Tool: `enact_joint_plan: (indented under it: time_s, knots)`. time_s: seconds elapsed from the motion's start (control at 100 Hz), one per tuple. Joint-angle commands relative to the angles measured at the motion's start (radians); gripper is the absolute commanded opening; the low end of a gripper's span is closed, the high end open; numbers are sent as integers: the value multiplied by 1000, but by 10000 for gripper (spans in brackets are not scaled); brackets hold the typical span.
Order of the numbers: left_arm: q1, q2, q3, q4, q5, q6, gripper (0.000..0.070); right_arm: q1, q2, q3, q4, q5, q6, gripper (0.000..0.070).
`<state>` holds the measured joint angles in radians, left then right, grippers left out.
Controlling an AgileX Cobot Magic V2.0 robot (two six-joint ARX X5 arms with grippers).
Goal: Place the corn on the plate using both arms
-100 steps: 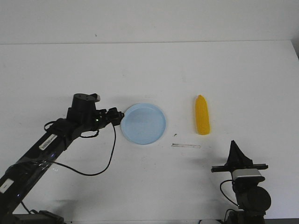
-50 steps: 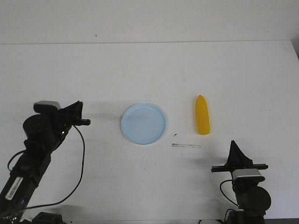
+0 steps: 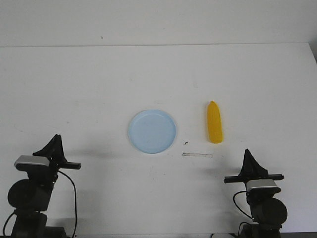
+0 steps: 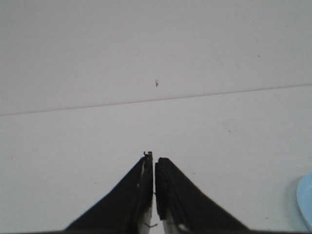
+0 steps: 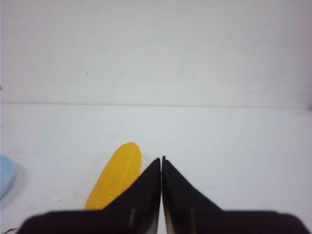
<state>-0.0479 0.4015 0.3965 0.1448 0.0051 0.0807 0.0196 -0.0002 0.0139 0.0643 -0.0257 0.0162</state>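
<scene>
— Yellow plastic, that corn (image 3: 214,122): where does it lie on the tabletop (image 3: 158,74)?

— Toward the right edge, just beside the pale blue plate (image 3: 152,131) but apart from it, with bare white surface between them. Its long axis runs from the near edge toward the far edge, the narrower end pointing away from the robot.

— Which arm is nearer?

— The right one, I judge. The right hand (image 3: 248,159) sits by the near edge, and the cob lies ahead of it and slightly toward the plate. The left hand (image 3: 53,147) is near the left near corner, with the plate between it and the cob.

— Are the hands ready to grasp?

— Neither is. In both wrist views the fingers are pressed together, empty. The right wrist view shows the cob to the left of its fingertips (image 5: 157,165), lying at a slant, so that hand would need to spread first.
</scene>
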Motion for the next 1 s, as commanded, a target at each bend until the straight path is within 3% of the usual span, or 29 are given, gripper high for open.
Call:
enact_joint_plan:
  time_s: [0.0, 0.25, 0.46, 0.99]
  knots:
    - [3, -54, 3, -24, 1, 31, 1, 2, 2, -1, 11, 0, 13, 4]
    - [3, -178, 3, -124, 1, 26, 2, 2, 2, -1, 11, 0, 13, 4]
    - [3, -189, 3, -119, 2, -94, 2, 2, 2, -1, 11, 0, 13, 4]
    - [3, -189, 3, -120, 2, -97, 2, 2, 2, -1, 11, 0, 13, 4]
